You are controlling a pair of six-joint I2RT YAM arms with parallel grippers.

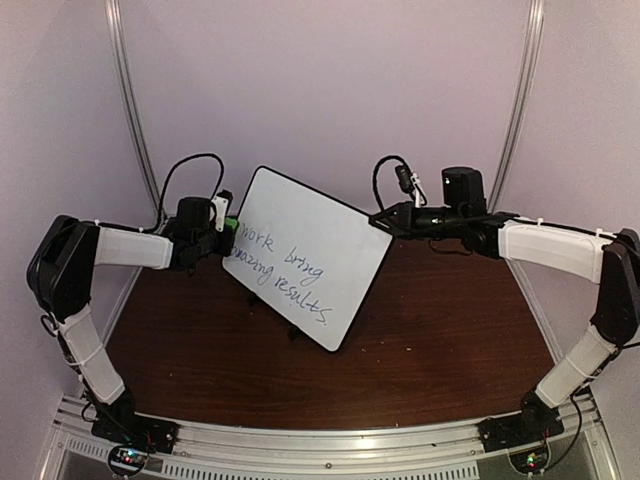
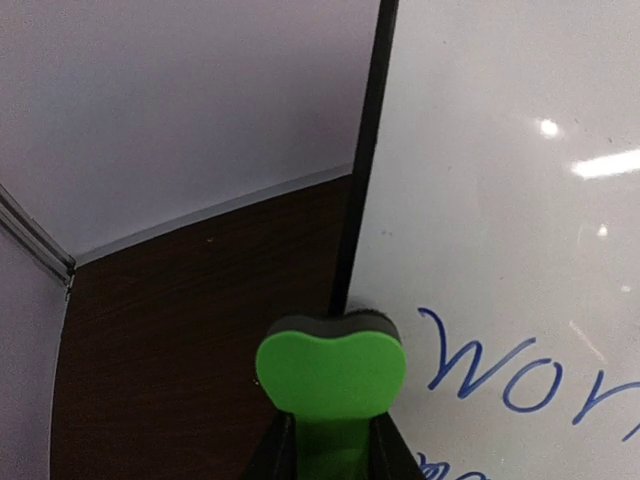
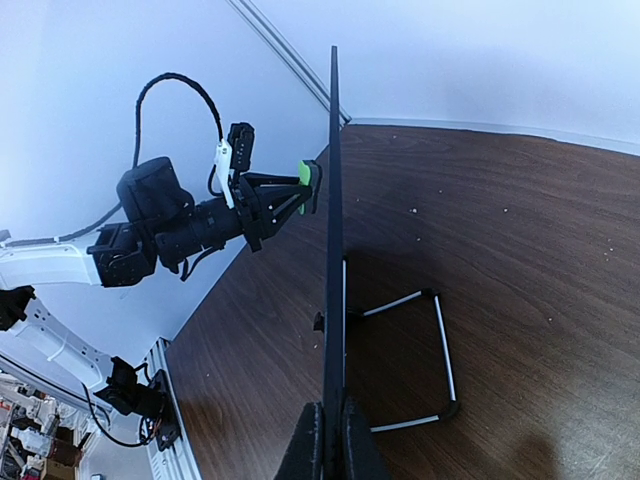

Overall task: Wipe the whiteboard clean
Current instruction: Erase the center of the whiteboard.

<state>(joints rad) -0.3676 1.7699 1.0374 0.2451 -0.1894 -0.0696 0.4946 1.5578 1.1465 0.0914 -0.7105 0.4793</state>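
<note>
2 hands closed: left hand [image 2: 330,452] on green eraser [image 2: 330,375] at whiteboard [image 1: 330,225], right hand [image 3: 330,440] pinching its edge; writing [image 2: 500,372] partly cropped.

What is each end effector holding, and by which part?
The left end effector grips the green eraser by its plastic back, felt toward the whiteboard. The right end effector clamps the whiteboard's right edge.

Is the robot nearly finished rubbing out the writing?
Not yet. Done: the right gripper clamps the whiteboard upright by its edge, and the left gripper holds the green eraser. In hand: the eraser sits at the board's left edge. Left: two lines of blue writing to wipe.
</note>
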